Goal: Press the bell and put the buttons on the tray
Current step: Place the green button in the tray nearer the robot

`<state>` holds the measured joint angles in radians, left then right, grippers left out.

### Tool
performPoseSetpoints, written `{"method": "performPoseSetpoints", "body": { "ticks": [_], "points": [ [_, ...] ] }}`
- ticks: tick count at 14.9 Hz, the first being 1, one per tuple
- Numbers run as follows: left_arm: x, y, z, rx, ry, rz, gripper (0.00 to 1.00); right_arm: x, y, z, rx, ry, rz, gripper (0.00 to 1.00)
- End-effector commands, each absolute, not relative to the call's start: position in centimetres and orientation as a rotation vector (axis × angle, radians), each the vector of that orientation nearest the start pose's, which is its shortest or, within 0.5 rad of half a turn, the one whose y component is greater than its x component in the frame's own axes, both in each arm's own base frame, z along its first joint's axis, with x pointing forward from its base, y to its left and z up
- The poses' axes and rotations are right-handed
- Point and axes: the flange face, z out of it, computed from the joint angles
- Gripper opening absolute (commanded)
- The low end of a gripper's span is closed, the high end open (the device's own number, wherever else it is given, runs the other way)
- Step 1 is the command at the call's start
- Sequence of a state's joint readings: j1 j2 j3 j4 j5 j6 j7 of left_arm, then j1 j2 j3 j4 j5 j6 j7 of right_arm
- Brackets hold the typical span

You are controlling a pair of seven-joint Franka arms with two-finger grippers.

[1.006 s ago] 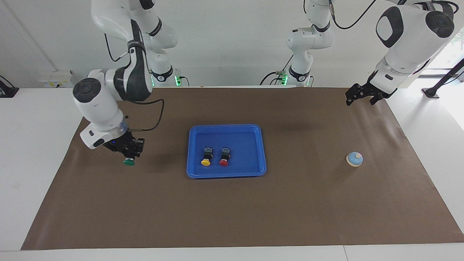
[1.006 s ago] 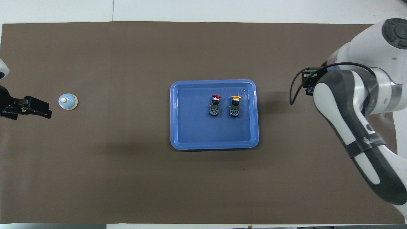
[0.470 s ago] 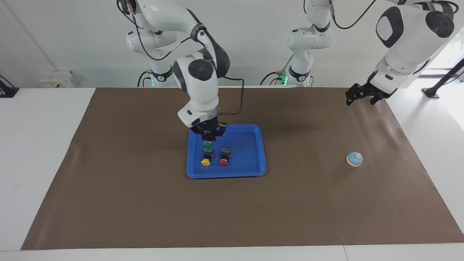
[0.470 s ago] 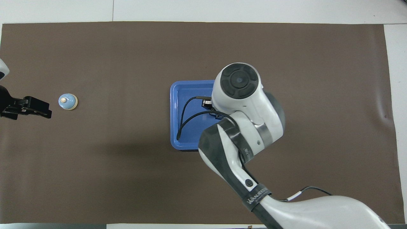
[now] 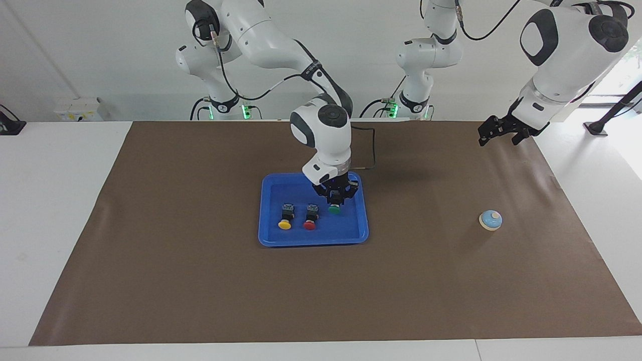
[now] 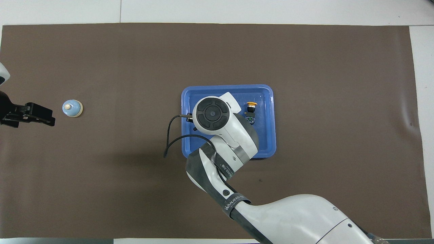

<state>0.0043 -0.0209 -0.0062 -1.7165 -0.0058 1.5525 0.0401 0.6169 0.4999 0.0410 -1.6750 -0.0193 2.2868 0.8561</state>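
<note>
R gripper (image 5: 335, 200) is now over the blue tray (image 5: 359, 235), w/ its fingers closed on the green button (image 5: 334, 209), cap pointing down and away from the robots. Half a sec ago it hung over the tray's other part, above the yellow button (image 5: 285, 224); a sec ago it was out over the brown mat (image 5: 200, 291) toward the R arm's end of the table, same button in its grip. So the arm has swung across the tray toward the L arm's end, and the green button is now low over the tray floor, just beside the red button (image 5: 309, 224); can't tell if it touches the floor.

Yellow and red buttons lie side by side in the tray, caps toward the table edge away from the robots, unmoved across all frames. In the overhead view the R arm's wrist covers the red one; only the yellow one (image 6: 251, 107) shows, w/ the tray rim (image 6: 268, 88) around it.

Tray sits mid-table, same spot as before.

Bell (image 5: 490, 219) stands on the mat toward the L arm's end of the table, well apart from the tray, unmoved.

L gripper (image 5: 498, 131) waits in the air over the mat corner at the L arm's end, robots' edge; fingers parted, holding nothing, same pose as earlier. In the overhead view it (image 6: 47, 117) shows just beside the bell (image 6: 72, 108).
</note>
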Motion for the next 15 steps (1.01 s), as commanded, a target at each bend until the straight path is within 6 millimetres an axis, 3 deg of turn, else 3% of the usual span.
{"method": "performPoseSetpoints", "body": {
  "ticks": [1,6,7,8,11,13,15],
  "points": [
    [53.5,-0.1,56.9,-3.157,0.049,0.206,1.00,54.2,41.3,31.6,-3.010,0.300,-0.150,0.00],
    [53.6,-0.1,56.9,-3.157,0.049,0.203,1.00,53.7,41.5,31.0,-2.985,0.281,-0.193,0.00],
    [53.5,-0.1,56.9,-3.157,0.049,0.206,1.00,53.7,41.5,31.2,-2.982,0.287,-0.193,0.32],
    [53.5,-0.1,56.9,-3.157,0.049,0.206,1.00,53.7,41.7,31.4,-2.982,0.287,-0.192,0.99],
    [53.5,-0.2,56.9,-3.157,0.051,0.206,1.00,53.8,41.3,32.5,-2.991,0.336,-0.163,1.00],
    [53.5,-0.1,56.9,-3.157,0.049,0.206,1.00,54.8,40.0,35.3,-3.005,0.376,-0.131,1.00],
    [53.5,-0.1,56.9,-3.157,0.049,0.206,1.00,56.1,37.0,38.7,-3.020,0.433,-0.112,1.00]
  ]
}}
